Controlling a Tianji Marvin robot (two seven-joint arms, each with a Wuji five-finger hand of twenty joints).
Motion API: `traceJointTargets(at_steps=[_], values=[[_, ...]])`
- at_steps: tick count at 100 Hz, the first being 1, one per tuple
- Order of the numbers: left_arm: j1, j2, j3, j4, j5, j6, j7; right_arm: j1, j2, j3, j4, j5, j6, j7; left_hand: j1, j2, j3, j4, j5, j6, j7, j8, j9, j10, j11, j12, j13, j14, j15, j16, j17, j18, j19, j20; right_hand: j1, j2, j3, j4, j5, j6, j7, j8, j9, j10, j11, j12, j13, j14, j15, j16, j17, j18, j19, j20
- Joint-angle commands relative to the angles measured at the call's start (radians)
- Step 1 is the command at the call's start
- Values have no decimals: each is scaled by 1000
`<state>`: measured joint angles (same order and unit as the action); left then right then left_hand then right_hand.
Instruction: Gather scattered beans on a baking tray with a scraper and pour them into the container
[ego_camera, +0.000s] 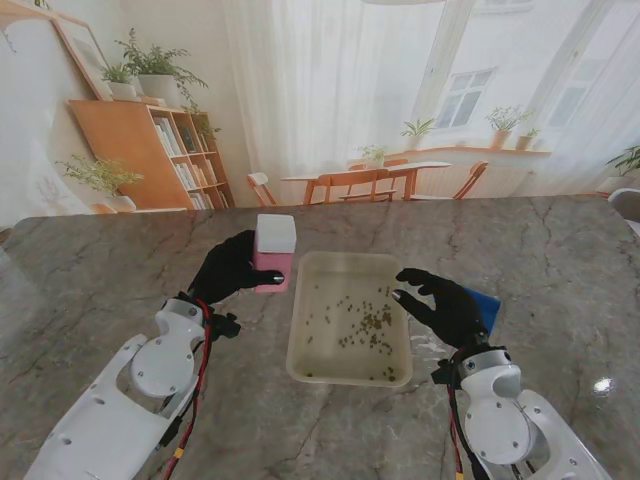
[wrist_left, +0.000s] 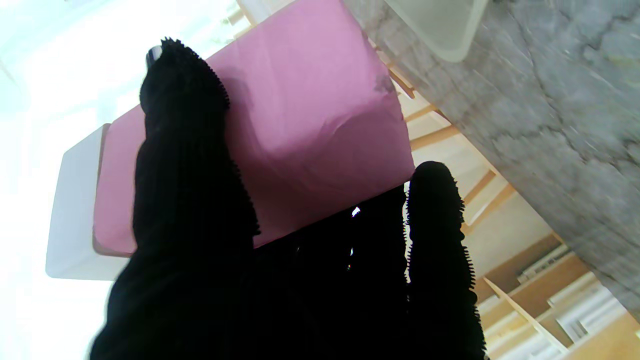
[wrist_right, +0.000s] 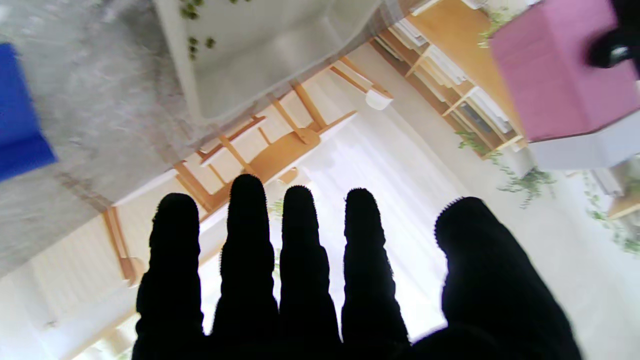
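A cream baking tray (ego_camera: 300, 345) lies in the middle of the marble table, with several small green beans (ego_camera: 362, 325) scattered inside. My left hand (ego_camera: 232, 268) is shut on a pink container with a white end (ego_camera: 272, 250), held by the tray's far left corner; its fingers (wrist_left: 185, 175) wrap the pink side (wrist_left: 310, 115). My right hand (ego_camera: 442, 303) is open at the tray's right rim, fingers (wrist_right: 300, 260) spread and holding nothing. The blue scraper (ego_camera: 489, 303) lies on the table just right of that hand, also visible in the right wrist view (wrist_right: 20, 115).
Both white forearms rise from the near corners of the stand's view. The table's far edge runs behind the tray, with a dining set and a bookshelf beyond. The tray corner (wrist_left: 440, 25) shows in the left wrist view.
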<state>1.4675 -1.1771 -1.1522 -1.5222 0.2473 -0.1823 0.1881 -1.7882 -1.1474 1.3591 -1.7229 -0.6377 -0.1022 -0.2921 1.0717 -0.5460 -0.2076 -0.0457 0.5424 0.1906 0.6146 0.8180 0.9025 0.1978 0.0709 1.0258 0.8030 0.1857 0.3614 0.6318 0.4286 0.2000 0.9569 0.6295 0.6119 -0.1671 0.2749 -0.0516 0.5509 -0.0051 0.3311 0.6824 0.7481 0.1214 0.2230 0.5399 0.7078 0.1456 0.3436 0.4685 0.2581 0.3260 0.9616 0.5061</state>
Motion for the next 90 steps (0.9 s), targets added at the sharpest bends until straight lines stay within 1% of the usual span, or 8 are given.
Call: traceJointTargets(at_steps=[1,13,30,46,58,65,76,90], values=[[-12,-13,16,6,17,-15,-3,14,-1,-8,-35,3,-27,20,219,256,216,17,107,-151,105,22,103,-147,242,102,-2,-36,65,29,-14,-8,13,29,-23,-11,-14,25,-49,4,-30,-4,-39,-18,-22,-10,-32,-15,1,7,-10,-3,18,14],[-32,-9,45,29,49,-45,-11,29,3,-20,-62,1,-67,36,219,261,215,17,107,-149,101,19,98,-146,248,99,-7,-36,70,34,-16,-7,13,31,-57,-25,16,22,-107,29,-80,-22,-109,-14,-53,-34,-75,-6,-38,-12,-41,-5,-27,4],[-44,1,65,54,83,-81,-32,60,11,-40,-91,-26,-112,60,219,260,215,18,108,-147,100,19,95,-146,254,94,-9,-36,71,37,-18,-7,9,32,-132,-51,52,11,-174,72,-133,-42,-194,18,-86,-66,-145,11,-114,-54,-84,-23,-121,-30],[-55,10,78,78,99,-104,-59,110,23,-68,-99,-29,-159,120,219,259,215,17,109,-146,99,20,95,-144,258,91,-10,-33,73,38,-18,-6,9,34,-218,-62,83,-5,-227,133,-179,-63,-284,97,-122,-105,-250,55,-183,-98,-138,-51,-214,-74],[-64,15,85,90,105,-119,-80,163,34,-94,-93,-38,-184,178,219,258,217,17,110,-146,99,20,94,-144,260,90,-10,-33,74,39,-18,-5,10,36,-269,-61,90,-13,-309,193,-225,-76,-360,149,-139,-119,-318,86,-208,-118,-176,-61,-263,-102],[-69,19,88,96,111,-128,-91,196,42,-110,-87,-38,-194,219,219,258,216,16,110,-147,99,20,95,-144,261,89,-9,-35,74,39,-18,-5,10,37,-302,-63,106,-19,-349,213,-251,-76,-404,170,-140,-125,-346,105,-209,-127,-185,-49,-280,-116],[-72,22,92,100,114,-139,-101,245,55,-133,-77,-38,-199,296,219,257,215,17,112,-148,100,21,96,-144,263,88,-7,-34,75,39,-16,-6,11,38,-330,-61,122,-24,-431,201,-275,-51,-468,184,-146,-128,-370,135,-206,-130,-189,-15,-277,-119],[-73,22,95,103,109,-153,-103,306,66,-168,-57,-38,-192,363,219,256,214,17,112,-149,99,19,97,-145,264,86,-6,-36,76,40,-15,-4,12,40,-337,-65,128,-25,-434,196,-282,-39,-470,180,-136,-121,-346,145,-194,-123,-164,22,-258,-111]])
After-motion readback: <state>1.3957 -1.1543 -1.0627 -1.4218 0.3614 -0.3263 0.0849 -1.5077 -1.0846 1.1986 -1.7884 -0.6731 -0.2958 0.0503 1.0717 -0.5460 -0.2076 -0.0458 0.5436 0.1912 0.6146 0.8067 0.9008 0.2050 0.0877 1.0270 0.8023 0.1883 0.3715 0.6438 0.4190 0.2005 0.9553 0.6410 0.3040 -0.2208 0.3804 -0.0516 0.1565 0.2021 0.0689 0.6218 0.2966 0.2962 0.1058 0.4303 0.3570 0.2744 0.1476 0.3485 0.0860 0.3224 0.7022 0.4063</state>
